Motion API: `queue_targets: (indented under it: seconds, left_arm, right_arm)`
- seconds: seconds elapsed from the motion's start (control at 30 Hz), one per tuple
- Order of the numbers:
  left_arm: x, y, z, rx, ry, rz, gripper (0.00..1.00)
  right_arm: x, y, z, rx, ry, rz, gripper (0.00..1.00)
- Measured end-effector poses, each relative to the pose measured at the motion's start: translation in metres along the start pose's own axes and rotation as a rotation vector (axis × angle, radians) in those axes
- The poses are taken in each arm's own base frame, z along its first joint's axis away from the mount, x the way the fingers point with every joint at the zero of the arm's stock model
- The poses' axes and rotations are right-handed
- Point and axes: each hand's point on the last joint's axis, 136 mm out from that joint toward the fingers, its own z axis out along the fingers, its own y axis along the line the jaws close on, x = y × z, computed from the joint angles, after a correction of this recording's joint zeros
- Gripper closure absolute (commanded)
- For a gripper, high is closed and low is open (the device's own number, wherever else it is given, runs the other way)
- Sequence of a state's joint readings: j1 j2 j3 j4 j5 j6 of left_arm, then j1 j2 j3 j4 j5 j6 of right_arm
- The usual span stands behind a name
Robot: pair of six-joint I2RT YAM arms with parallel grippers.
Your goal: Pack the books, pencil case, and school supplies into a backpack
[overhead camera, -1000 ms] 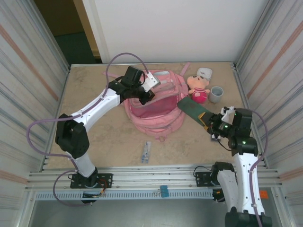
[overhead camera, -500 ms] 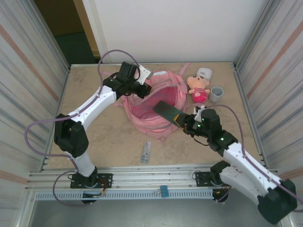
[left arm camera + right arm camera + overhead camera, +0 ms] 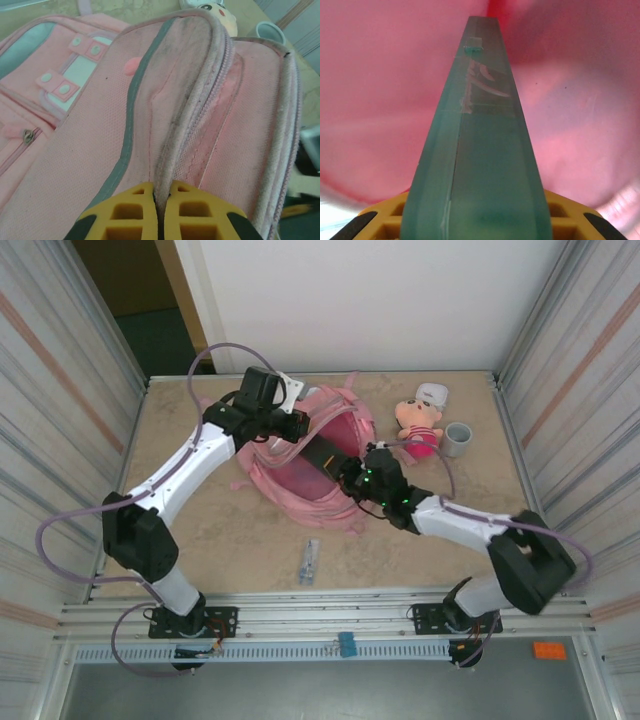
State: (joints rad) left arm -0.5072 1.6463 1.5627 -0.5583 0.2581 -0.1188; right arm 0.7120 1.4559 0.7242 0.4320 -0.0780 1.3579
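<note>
Top external shows the left arm stretched far forward, elbow bent, left gripper (image 3: 298,428) pinched shut on the backpack (image 3: 310,502) rim; the right arm lies low, reaching leftward, right gripper (image 3: 347,469) clamping the pencil case (image 3: 321,453), tip inside the opening

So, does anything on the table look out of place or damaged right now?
Nothing looks damaged or spilled. The one stray is the pen, lying alone near the front edge of the table, apart from the backpack. The left claw pinches the backpack's rim, and the right claw pokes the green case into its opening.
</note>
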Motion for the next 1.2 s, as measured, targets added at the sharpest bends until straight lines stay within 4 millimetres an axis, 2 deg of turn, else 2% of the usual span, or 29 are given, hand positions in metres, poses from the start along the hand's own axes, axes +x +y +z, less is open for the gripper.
queue_targets:
  seconds: [0.13, 0.37, 0.47, 0.53, 0.67, 0.73, 0.83, 0.97, 1.07, 1.2]
  left_arm:
    - [0.002, -0.001, -0.001, 0.006, 0.009, -0.017, 1.00]
    - [0.003, 0.002, -0.002, 0.000, 0.012, -0.014, 1.00]
    - [0.001, 0.007, -0.003, -0.005, 0.007, -0.013, 1.00]
    - [0.000, 0.012, -0.004, -0.011, 0.004, -0.019, 1.00]
    - [-0.001, 0.021, -0.006, -0.024, -0.001, -0.026, 1.00]
    - [-0.002, 0.026, -0.007, -0.027, -0.003, -0.034, 1.00]
    - [-0.002, 0.032, -0.009, -0.030, -0.006, -0.039, 1.00]
    - [0.000, 0.036, -0.008, -0.037, -0.002, -0.034, 1.00]
    - [0.002, 0.040, -0.009, -0.041, -0.011, -0.028, 1.00]
    - [0.001, 0.046, -0.011, -0.052, -0.020, -0.032, 1.00]
  right_arm:
    - [0.006, -0.009, 0.040, -0.001, -0.022, 0.029, 0.89]
    - [0.008, 0.004, 0.113, -0.048, -0.025, 0.093, 0.88]
    - [0.009, 0.006, 0.134, -0.059, -0.011, 0.115, 0.78]
    - [0.010, 0.007, 0.138, -0.059, -0.005, 0.126, 0.68]
    - [0.015, 0.001, 0.137, -0.035, 0.018, 0.131, 0.43]
    - [0.019, -0.011, 0.130, 0.002, 0.029, 0.128, 0.37]
    - [0.024, -0.023, 0.114, 0.056, 0.052, 0.106, 0.33]
    - [0.026, -0.023, 0.089, 0.123, 0.062, 0.048, 0.30]
    - [0.027, -0.017, 0.068, 0.166, 0.062, -0.018, 0.26]
    - [0.025, 0.000, 0.035, 0.194, 0.047, -0.127, 0.25]
